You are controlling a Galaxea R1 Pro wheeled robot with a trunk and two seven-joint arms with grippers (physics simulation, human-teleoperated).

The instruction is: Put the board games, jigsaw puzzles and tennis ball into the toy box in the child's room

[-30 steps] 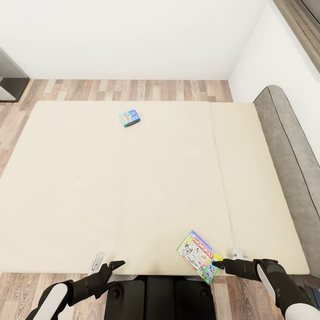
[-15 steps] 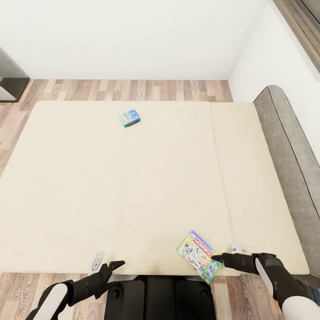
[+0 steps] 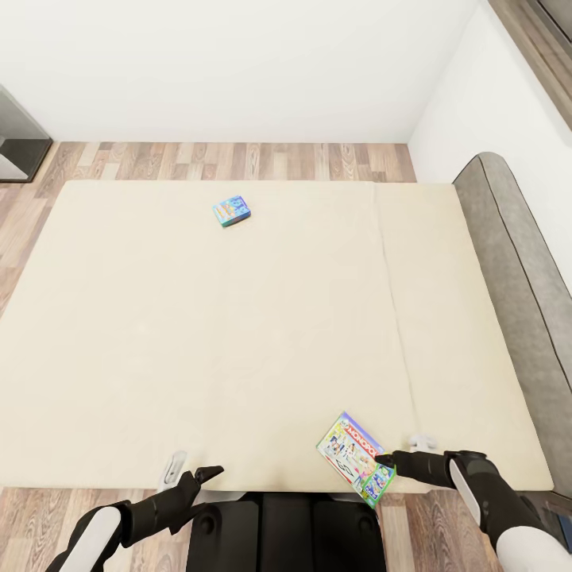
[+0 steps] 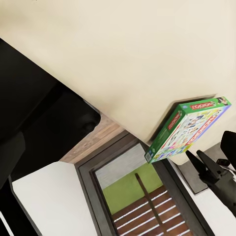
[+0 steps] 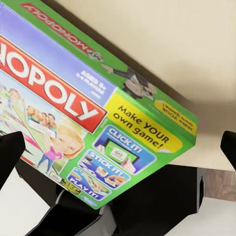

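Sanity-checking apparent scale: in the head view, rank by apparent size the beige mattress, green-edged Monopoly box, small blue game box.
1. Beige mattress, by far the largest.
2. Green-edged Monopoly box.
3. Small blue game box, though it lies farther from the camera, so its true size relative to the Monopoly box is unsure.

The Monopoly box [image 5: 93,103] between the right gripper's [image 3: 397,450] spread black fingers looks like printed card with a light sheen. Under it the mattress [image 3: 238,318] is matt beige cloth, smooth. Beyond the gripper the headboard [image 3: 516,262] looks like grey fabric; the floor [image 3: 238,159] is wood plank, satin.
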